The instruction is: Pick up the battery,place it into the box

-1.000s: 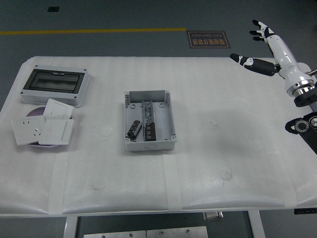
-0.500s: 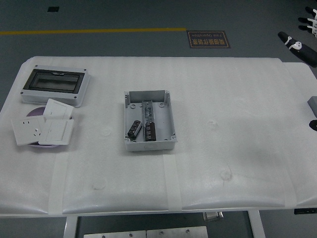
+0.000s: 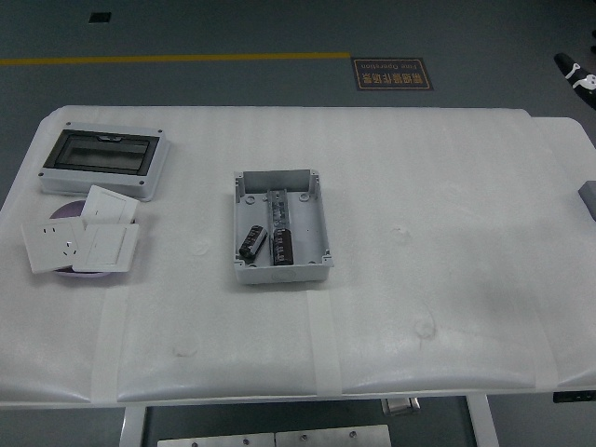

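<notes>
the worktop [image 3: 447,279] is covered in white padded sheeting, softly dimpled, with taped seams running toward its near edge. at its centre sits the box [image 3: 281,226], a grey rectangular plastic shell, open on top, with screw posts in the corners and a metal rail down the middle. the battery [image 3: 252,242], a dark cylinder, lies tilted in the box at about 7 o'clock, just beside a second dark cylinder [image 3: 283,244] lying along the rail. at 10 o'clock rests a flat grey enclosure [image 3: 102,161] with a dark window lid; below it, white wall plates [image 3: 82,240] overlap a purple disc [image 3: 65,210]. only a black-and-white tip of the right robot hand [image 3: 577,73] shows at 2 o'clock; i cannot tell its pose.
</notes>
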